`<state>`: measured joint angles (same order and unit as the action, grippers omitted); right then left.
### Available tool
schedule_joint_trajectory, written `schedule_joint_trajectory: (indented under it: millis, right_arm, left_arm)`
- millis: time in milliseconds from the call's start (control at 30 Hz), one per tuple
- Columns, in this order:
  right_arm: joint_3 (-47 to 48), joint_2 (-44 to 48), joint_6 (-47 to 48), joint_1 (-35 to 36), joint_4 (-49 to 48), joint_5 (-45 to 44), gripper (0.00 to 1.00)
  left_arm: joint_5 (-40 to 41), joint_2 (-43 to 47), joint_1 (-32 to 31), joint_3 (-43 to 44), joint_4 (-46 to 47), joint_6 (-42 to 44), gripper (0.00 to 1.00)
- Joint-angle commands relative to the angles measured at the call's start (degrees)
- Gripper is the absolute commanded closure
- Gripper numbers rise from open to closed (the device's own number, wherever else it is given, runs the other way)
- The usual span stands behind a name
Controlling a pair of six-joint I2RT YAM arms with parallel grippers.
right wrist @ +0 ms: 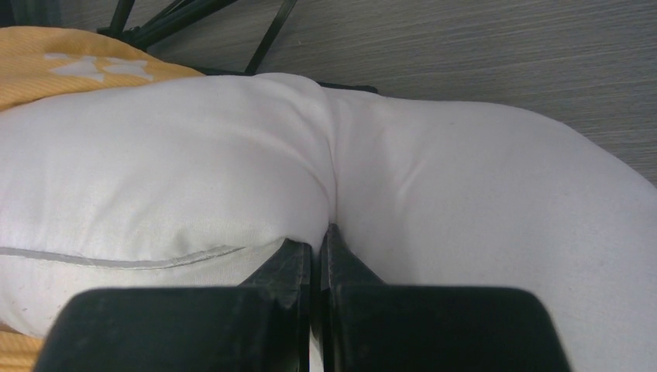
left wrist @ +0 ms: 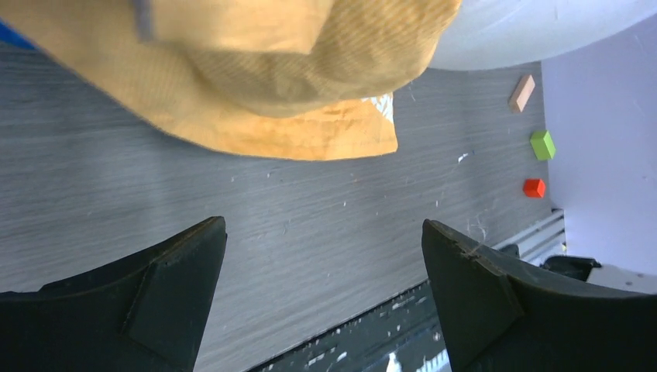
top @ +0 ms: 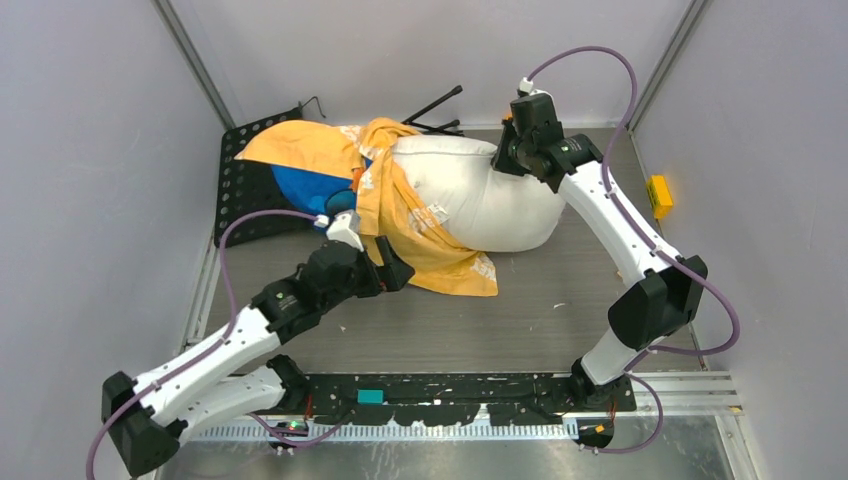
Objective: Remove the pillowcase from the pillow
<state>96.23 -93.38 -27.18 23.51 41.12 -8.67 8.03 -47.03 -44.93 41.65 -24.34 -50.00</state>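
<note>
**Partly bare: white pillow pinched at one end, cover bunched at the other**

Right now my right end effector (right wrist: 318,242) is all but closed, with a thin fold of the pillow (top: 485,195) nipped between its black fingers. The fabric creases into a deep vertical furrow where I grip it. A piped seam runs along the plump white edge just beside my fingertips. The cushion is smooth, matte and softly dimpled, a fat rounded shape lying across the far middle of the tabletop (top: 540,320).

The pillowcase (top: 440,255) wraps only the pillow's left end. Mostly its orange-yellow reverse shows, with pale print shapes on it. A patch of bright blue (top: 305,185) shows where the cloth folds open. The cover is limp and rumpled. One part is heaped on the black perforated plate (top: 238,200) at the far left, and another trails forward in a flat flap with a straight hem. Close up, the weave looks fine and ribbed.

My left end effector (left wrist: 323,225) is spread wide and holds nothing. Its wedge-shaped dark fingers hang over bare grey wood-grain laminate, just short of that hem.

Thin black rods (top: 435,108) lie behind the pillow. Three small blocks sit by the wall: tan (left wrist: 522,93), green (left wrist: 542,145) and red (left wrist: 534,187).
</note>
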Motion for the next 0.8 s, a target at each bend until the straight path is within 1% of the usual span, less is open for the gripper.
schedule_joint_trajectory:
  millis: [0,100,233,367,433,500,533,567,600,633,667,700,733,767]
  right_arm:
    - [-0.5,1.8,-1.9,0.0,-3.1,0.0,1.0]
    - [-1.4,3.0,-1.5,0.0,-3.2,-0.6,1.0]
    - [-2.5,4.4,-1.2,0.0,-3.2,-0.8,1.0]
    - [-3.6,6.0,-1.3,0.0,-3.9,0.1,1.0]
    - [-4.7,7.0,-1.6,0.0,-4.4,0.9,1.0]
    - [-5.6,7.8,-1.6,0.0,-4.7,1.4,1.0]
    - [-6.1,8.2,-1.5,0.0,-4.7,1.4,1.0]
    - [-6.6,8.6,-1.3,0.0,-4.7,1.3,1.0]
    - [-7.1,9.1,-1.0,0.0,-4.7,0.8,1.0]
    - [-7.5,9.6,-0.6,-0.1,-4.7,0.0,1.0]
    - [-7.9,10.1,-0.1,0.0,-4.6,-1.0,1.0]
    - [-8.2,10.5,0.5,-0.2,-4.3,-2.4,1.0]
    - [-8.4,10.8,1.2,-0.4,-4.0,-3.6,1.0]
    - [-8.4,11.1,1.9,-0.8,-3.7,-4.7,1.0]
  left_arm:
    - [11.2,-4.6,-4.9,-0.1,18.8,-2.7,0.0]
    - [14.0,-9.2,-6.8,1.1,22.9,-3.1,0.0]
    - [17.5,-15.5,-6.9,1.1,27.0,-6.5,0.0]
    - [21.8,-20.7,-6.6,0.9,30.9,-7.2,0.0]
    - [23.1,-23.2,-5.8,1.2,32.8,-6.9,0.02]
    - [23.4,-25.5,-4.5,1.8,34.8,-5.4,0.08]
    - [23.6,-26.5,-3.9,2.4,35.7,-3.7,0.13]
    - [23.7,-28.0,-3.3,3.0,36.5,-1.4,0.23]
    - [24.1,-28.9,-2.9,4.0,36.5,1.7,0.37]
    - [25.8,-29.2,-2.8,5.3,34.2,4.2,0.56]
    - [28.8,-29.1,-2.8,6.8,30.7,5.7,0.74]
    - [32.1,-28.6,-2.8,8.1,26.7,7.0,0.88]
    - [35.0,-27.8,-2.8,8.7,24.1,9.2,0.97]
    - [37.9,-26.4,-2.7,8.9,22.2,12.6,1.0]
